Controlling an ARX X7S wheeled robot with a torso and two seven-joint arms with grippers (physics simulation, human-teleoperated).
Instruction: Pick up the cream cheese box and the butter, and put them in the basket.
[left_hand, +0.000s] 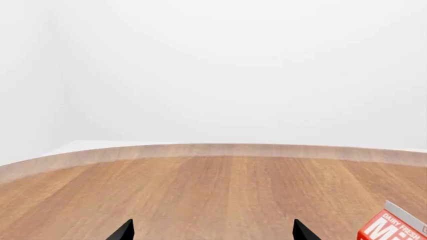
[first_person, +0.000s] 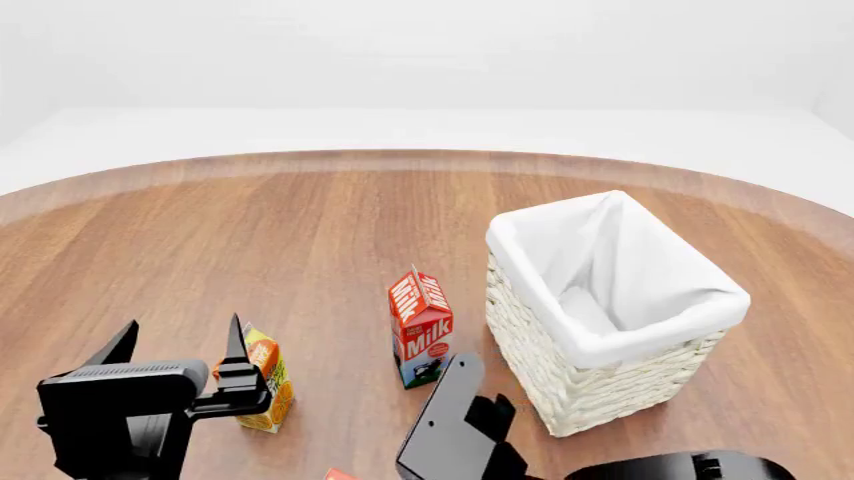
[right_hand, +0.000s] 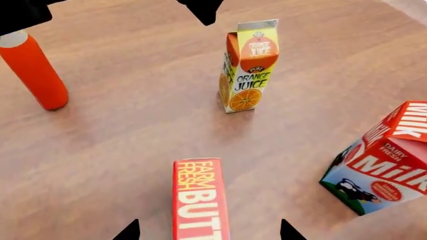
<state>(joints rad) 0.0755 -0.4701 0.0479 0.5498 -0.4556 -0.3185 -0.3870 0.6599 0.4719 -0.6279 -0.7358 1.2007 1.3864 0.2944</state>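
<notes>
Hovering over the wooden worktop (right_hand: 100, 150), my right end effector (right_hand: 208, 231) has its fingers apart, with the butter (right_hand: 199, 202) lying flat between the two tips, untouched. Beyond it stand the orange juice carton (right_hand: 248, 65), an orange bottle (right_hand: 32, 70) and, off to one side, the milk carton (right_hand: 383, 160). My left end effector (left_hand: 212, 231) is also spread, holding nothing. Beside the milk carton, the basket (first_person: 587, 395) stands upright. I cannot find the cream cheese box.
</notes>
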